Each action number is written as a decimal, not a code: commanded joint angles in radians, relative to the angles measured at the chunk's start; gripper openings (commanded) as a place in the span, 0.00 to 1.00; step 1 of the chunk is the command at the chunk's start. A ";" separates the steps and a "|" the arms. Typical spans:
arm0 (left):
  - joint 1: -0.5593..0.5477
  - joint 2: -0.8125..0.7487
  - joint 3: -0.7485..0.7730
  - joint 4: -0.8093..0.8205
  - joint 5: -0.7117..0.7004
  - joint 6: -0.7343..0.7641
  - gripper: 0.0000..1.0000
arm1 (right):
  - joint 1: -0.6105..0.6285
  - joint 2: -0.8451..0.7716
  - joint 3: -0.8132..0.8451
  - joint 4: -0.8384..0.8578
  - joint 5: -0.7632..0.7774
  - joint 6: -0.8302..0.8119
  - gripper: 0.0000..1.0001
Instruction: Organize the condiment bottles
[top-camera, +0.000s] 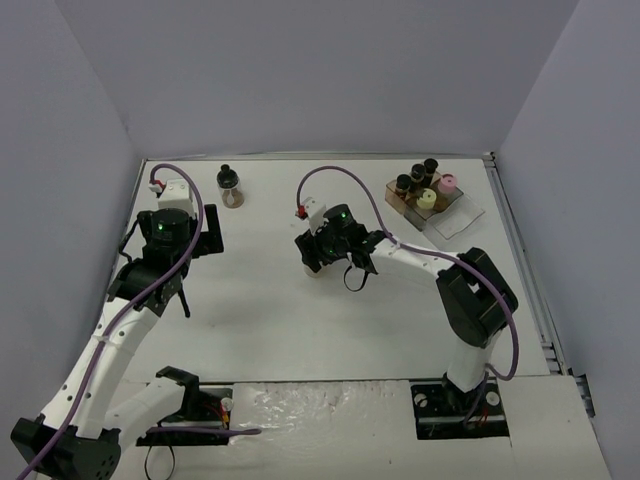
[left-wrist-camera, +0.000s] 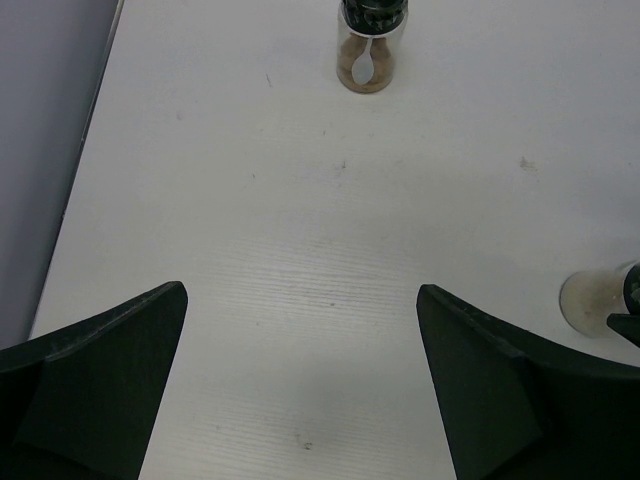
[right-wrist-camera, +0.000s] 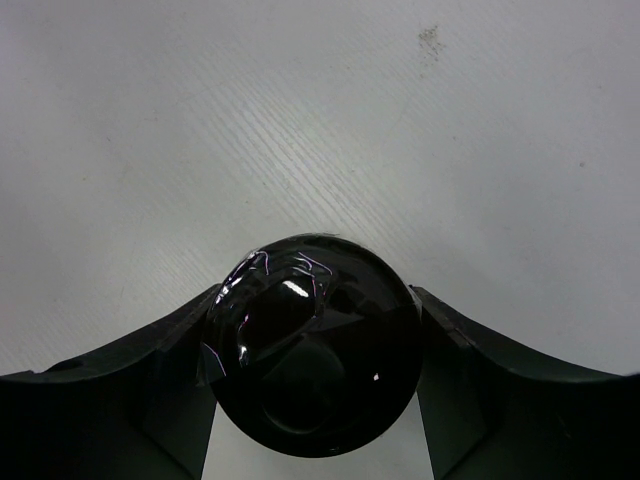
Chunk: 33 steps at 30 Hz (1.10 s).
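One condiment bottle (right-wrist-camera: 315, 345) with a glossy black cap stands on the white table at its middle, and my right gripper (right-wrist-camera: 315, 300) is shut on it from above, a finger pressed against each side of the cap. In the top view the right gripper (top-camera: 318, 260) covers that bottle. The left wrist view catches its pale base (left-wrist-camera: 595, 300) at the right edge. A second bottle (top-camera: 231, 186) with a black cap and brown contents (left-wrist-camera: 370, 55) stands alone at the back left. My left gripper (top-camera: 190, 250) hangs open over bare table (left-wrist-camera: 300, 290), well short of it.
A stepped clear-and-brown rack (top-camera: 405, 205) at the back right holds several bottles, among them black-capped ones (top-camera: 418, 173), a pink-capped one (top-camera: 450, 184) and a pale yellow one (top-camera: 427, 198). Grey walls close in the table (top-camera: 300, 340) on three sides.
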 joint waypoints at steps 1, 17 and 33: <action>0.008 -0.006 0.030 0.057 -0.017 0.014 0.97 | -0.046 -0.134 -0.032 0.047 0.094 0.016 0.17; 0.013 0.012 0.034 0.052 -0.006 0.011 0.97 | -0.594 -0.428 -0.010 -0.132 0.322 0.232 0.00; 0.018 0.011 0.036 0.046 0.001 0.010 0.97 | -0.827 -0.142 0.150 -0.054 0.324 0.257 0.00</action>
